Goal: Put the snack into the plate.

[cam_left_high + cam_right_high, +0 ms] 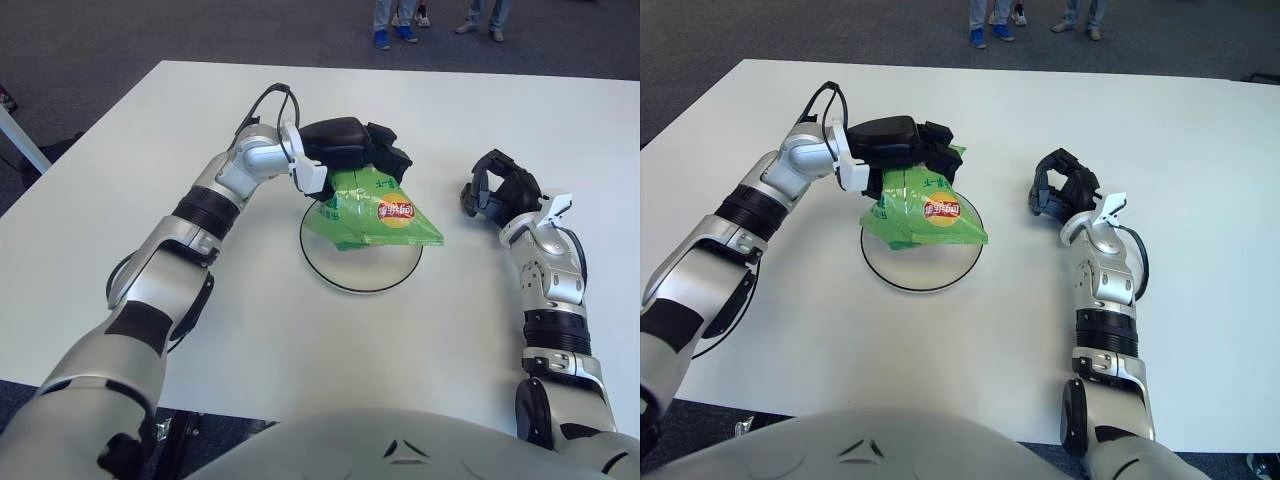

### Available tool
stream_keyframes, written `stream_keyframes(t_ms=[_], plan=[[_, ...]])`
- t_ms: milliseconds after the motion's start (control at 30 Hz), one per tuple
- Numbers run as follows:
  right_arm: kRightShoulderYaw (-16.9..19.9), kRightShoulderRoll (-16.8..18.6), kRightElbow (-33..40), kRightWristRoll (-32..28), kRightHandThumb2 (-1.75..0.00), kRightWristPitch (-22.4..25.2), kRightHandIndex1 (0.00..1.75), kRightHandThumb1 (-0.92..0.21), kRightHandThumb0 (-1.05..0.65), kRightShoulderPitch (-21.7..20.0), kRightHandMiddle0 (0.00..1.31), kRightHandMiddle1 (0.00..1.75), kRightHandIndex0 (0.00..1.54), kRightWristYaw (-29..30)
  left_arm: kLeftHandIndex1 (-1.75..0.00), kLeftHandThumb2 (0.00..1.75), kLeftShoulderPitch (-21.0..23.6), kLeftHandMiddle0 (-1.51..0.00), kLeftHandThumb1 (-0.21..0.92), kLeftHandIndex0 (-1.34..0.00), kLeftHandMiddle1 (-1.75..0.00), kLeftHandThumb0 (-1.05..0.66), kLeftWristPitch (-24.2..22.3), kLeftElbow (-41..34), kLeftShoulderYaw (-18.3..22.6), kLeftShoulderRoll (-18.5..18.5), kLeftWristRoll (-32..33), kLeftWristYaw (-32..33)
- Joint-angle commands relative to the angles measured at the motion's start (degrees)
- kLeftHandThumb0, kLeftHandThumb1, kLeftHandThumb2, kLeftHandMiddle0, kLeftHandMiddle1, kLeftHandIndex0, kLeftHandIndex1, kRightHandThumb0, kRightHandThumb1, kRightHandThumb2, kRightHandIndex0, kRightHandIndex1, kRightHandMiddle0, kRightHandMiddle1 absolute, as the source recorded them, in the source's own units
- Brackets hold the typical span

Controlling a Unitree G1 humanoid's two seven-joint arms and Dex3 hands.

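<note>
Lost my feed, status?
Left hand gripping snack bag's top over plate. Right hand idle, right of plate. Not released. Nothing in the way.

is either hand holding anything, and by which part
The left hand grips the green snack bag by its top edge, over the plate. The right hand, right of the plate, holds nothing.
</note>
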State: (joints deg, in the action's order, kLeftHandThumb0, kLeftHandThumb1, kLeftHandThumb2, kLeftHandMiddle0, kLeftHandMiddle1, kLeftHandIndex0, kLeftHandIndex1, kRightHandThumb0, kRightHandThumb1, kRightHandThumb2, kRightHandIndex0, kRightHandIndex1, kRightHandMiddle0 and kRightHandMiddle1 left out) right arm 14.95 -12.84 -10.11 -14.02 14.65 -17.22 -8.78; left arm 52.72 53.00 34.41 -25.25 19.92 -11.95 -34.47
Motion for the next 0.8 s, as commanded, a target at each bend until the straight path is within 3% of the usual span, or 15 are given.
stream_keyframes(t_ms=[0, 767], plan=[[-0.5, 1.0, -1.9, -0.4, -1.29, 3.9, 1.75, -0.34, -0.48, 2.8, 0.59, 1.75, 1.31, 0.5, -1.75, 1.57, -1.2, -0.78, 0.11, -1.03, -1.75, 0.56, 0.4, 0.7, 0.2, 0.1, -0.3, -0.9], [-0.4, 1.2, -0.7, -0.5, -1.29, 5.0, 1.75, -0.35, -0.48, 2.9, 0.59, 1.75, 1.30, 0.8, -1.75, 1.55, -1.4, -0.77, 0.12, -0.99, -1.75, 0.55, 1.9, 4.1, -2.2, -0.4, -5.7, -2.1]])
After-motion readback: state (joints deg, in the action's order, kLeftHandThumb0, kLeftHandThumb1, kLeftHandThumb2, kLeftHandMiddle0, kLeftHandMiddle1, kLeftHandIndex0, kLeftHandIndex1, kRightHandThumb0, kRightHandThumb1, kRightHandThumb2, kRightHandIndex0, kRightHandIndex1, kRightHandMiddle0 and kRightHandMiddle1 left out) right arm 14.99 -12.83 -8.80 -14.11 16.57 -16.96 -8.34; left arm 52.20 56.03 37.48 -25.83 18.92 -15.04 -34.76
